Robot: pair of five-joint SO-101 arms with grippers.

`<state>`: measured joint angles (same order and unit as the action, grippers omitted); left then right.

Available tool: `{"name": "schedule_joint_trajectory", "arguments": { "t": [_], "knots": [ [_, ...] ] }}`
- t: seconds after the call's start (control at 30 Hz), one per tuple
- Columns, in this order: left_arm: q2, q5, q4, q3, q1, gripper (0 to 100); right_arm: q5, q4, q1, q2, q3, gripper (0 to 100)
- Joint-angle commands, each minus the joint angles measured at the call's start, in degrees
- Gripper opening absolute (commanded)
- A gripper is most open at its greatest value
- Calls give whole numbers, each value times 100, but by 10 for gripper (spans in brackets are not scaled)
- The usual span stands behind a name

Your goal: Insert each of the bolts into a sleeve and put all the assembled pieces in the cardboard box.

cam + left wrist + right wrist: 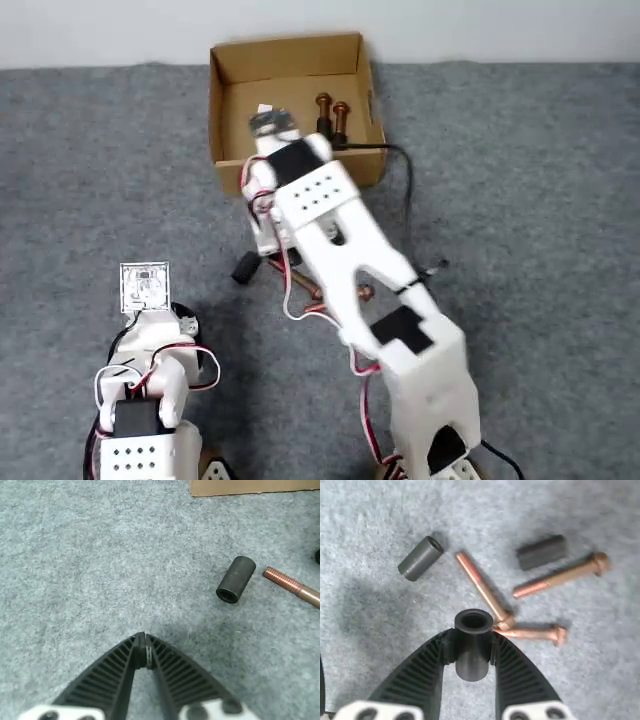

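Between the fingers of the right gripper (471,641) a black sleeve (472,655) is pinched upright, its open bore facing the wrist camera. On the grey tabletop (365,515) beyond it, a long bolt (481,586) is seen lying with its head against a second bolt (532,632), while a third bolt (560,575) rests beside a flat-lying sleeve (541,552). A loose sleeve (420,558) lies near the long bolt's threaded end. The fingers of the left gripper (144,642) are pressed together with nothing between them, low over the tabletop. In the cardboard box (226,110), two copper-headed pieces (323,108) are seen near one wall.
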<state>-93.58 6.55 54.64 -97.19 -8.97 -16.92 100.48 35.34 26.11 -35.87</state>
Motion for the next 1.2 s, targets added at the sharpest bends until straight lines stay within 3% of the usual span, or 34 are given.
{"name": "schedule_joint_trajectory", "arguments": {
  "t": [0.0, 0.63, 0.83, 0.93, 1.17],
  "knots": [
    [-9, 62, -141, 31, -53, 5, -44, 242, -321, -1086, 105, 8],
    [-9, 35, -123, 259, -44, 5, -70, 224, -2132, -4549, 2699, 8],
    [9, -105, 431, 1279, 9, 5, -70, 224, -2897, -5666, 3675, 8],
    [290, -334, 905, 1842, 352, 5, -70, 224, -3284, -6246, 4158, 8],
    [2549, -343, 1301, 3697, 1310, 5, -79, 224, -3785, -7495, 5116, 8]
  ]
}}
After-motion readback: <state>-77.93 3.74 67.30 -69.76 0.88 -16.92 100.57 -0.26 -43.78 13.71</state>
